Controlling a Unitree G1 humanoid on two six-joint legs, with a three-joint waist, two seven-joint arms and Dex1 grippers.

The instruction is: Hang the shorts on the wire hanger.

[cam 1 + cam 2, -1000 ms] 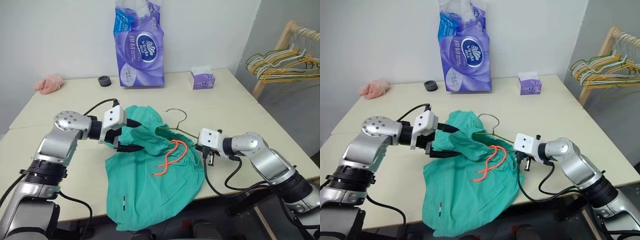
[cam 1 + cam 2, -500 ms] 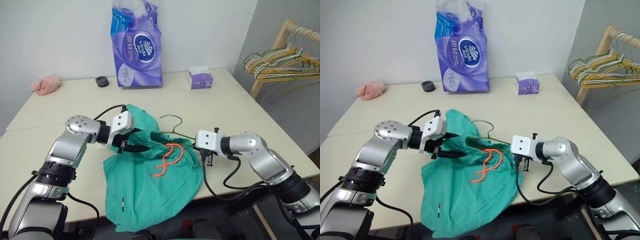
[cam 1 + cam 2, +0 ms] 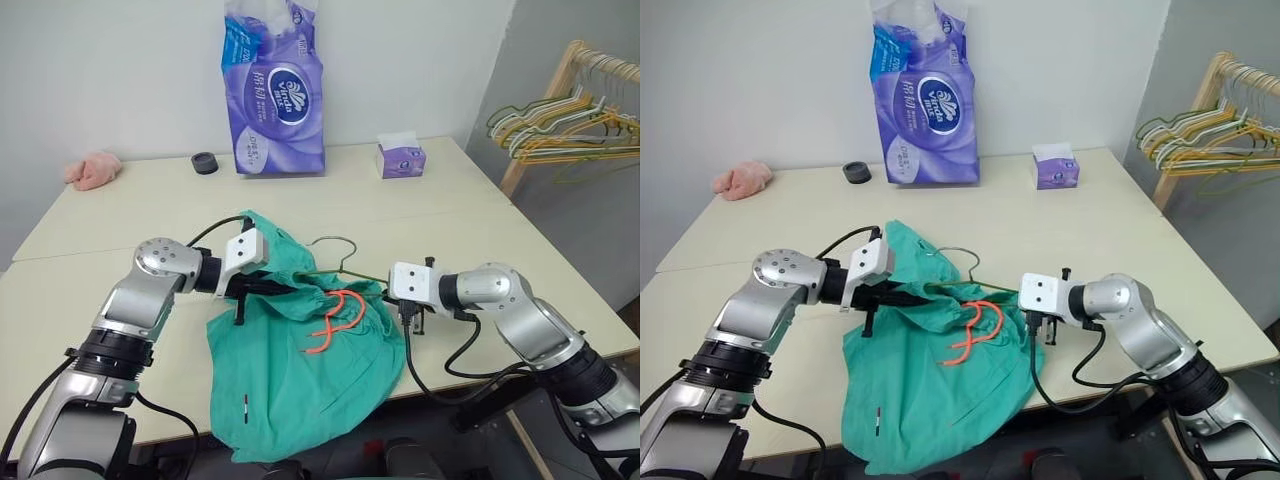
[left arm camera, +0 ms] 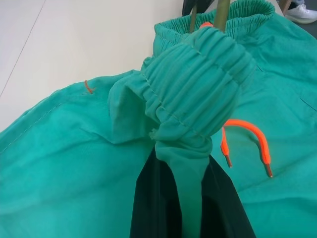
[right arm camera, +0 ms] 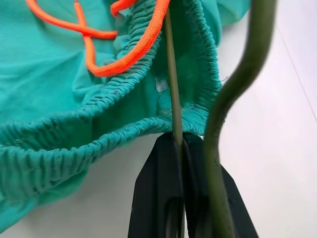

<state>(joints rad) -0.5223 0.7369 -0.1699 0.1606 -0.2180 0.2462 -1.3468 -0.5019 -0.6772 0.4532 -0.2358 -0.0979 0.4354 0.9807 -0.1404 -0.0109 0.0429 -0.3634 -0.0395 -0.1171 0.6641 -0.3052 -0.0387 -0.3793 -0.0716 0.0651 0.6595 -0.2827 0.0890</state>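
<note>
Threading is the step in hand: the shorts (image 3: 300, 370), at the table's (image 3: 450, 210) six-o'clock edge, are pinched at the waistband by the left gripper (image 4: 190, 163). The wire hanger (image 5: 173, 94) is apparently nipped between the right gripper's (image 5: 181, 148) narrow fingers. Next, the waistband must be drawn toward three o'clock along the wire.

Teal shorts (image 3: 300, 370) bunched on table edge; wire hanger (image 3: 345, 262) inside waistband.
</note>
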